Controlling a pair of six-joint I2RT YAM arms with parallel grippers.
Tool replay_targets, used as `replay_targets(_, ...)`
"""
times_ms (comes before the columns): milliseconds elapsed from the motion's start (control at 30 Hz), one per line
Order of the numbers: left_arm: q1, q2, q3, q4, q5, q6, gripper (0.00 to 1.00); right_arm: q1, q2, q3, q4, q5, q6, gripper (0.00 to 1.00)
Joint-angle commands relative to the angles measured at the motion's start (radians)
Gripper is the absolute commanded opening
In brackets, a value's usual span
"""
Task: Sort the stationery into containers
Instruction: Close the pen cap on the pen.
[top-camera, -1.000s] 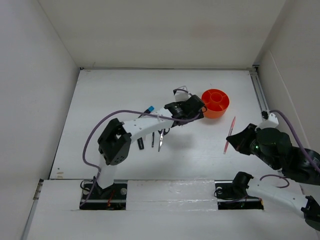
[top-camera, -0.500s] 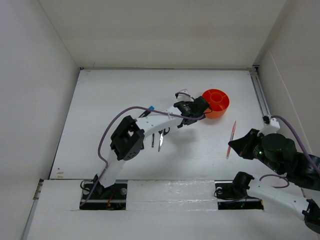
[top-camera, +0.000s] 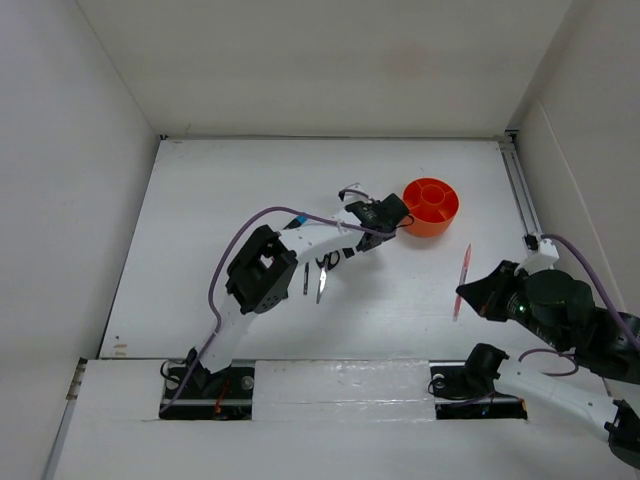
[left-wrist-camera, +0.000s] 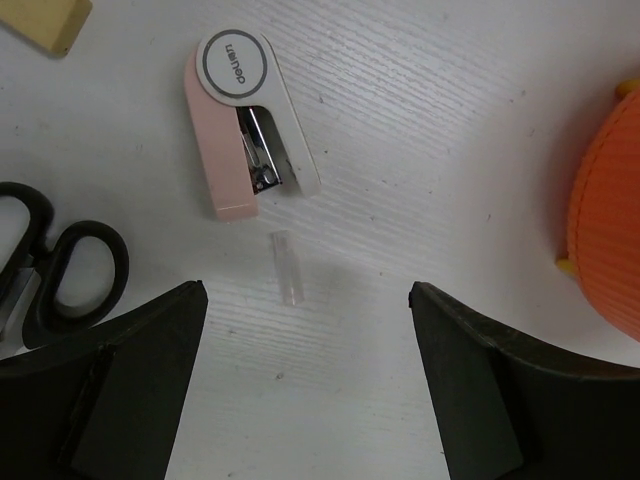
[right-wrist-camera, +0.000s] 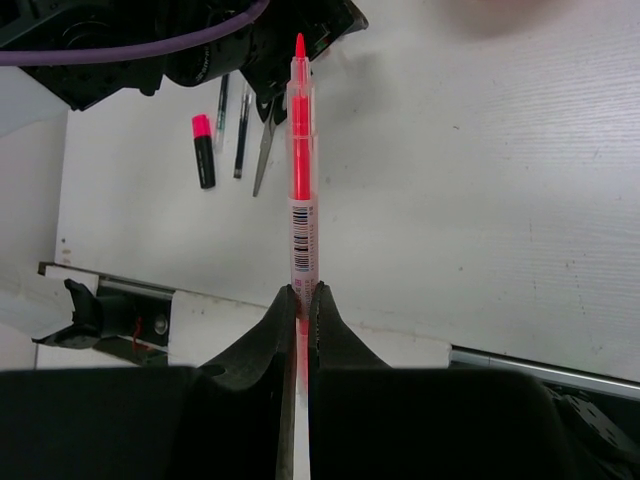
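The round orange tub (top-camera: 431, 205) stands right of centre; its wall shows in the left wrist view (left-wrist-camera: 605, 220). My left gripper (top-camera: 385, 218) is open and empty just left of the tub, low over the table (left-wrist-camera: 305, 380). Beyond its tips lie the small pinkish-beige piece (left-wrist-camera: 250, 130), a short clear tube (left-wrist-camera: 287, 268), the scissors' black handles (left-wrist-camera: 60, 270) and the cream eraser (left-wrist-camera: 40, 20). My right gripper (right-wrist-camera: 302, 295) is shut on the pink pencil (right-wrist-camera: 302, 170), held above the table (top-camera: 462, 270). The pink-and-black highlighter (right-wrist-camera: 203, 150), thin dark pens (right-wrist-camera: 242, 130) and scissors (top-camera: 322, 272) lie under the left arm.
White walls close in the table on the left, back and right. A rail (top-camera: 522, 190) runs along the right edge. The blue cap of the marker (top-camera: 300, 214) peeks out beside the left arm. The left arm's purple cable (top-camera: 240, 235) loops over the table.
The left arm's elbow has swung right and its gripper has dropped lower beside the tub. The right gripper with the pencil has drifted slightly nearer.
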Motion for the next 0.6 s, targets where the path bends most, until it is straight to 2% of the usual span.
replay_targets(0,0.001,0.018,0.035,-0.053,-0.051,-0.048,0.8,0.009,-0.006,-0.003,0.041,-0.011,-0.018,0.0)
replay_targets(333,0.01,0.049,0.017,-0.033,-0.041,-0.048,0.72,0.009,-0.025,-0.003,0.05,-0.02,-0.018,0.0)
replay_targets(467,0.02,0.059,0.004,-0.024,-0.022,-0.058,0.62,0.009,-0.025,-0.003,0.05,-0.02,-0.018,0.0)
replay_targets(567,0.02,0.059,0.004,-0.024,-0.013,-0.067,0.6,0.009,-0.025,-0.003,0.05,-0.02,-0.018,0.0)
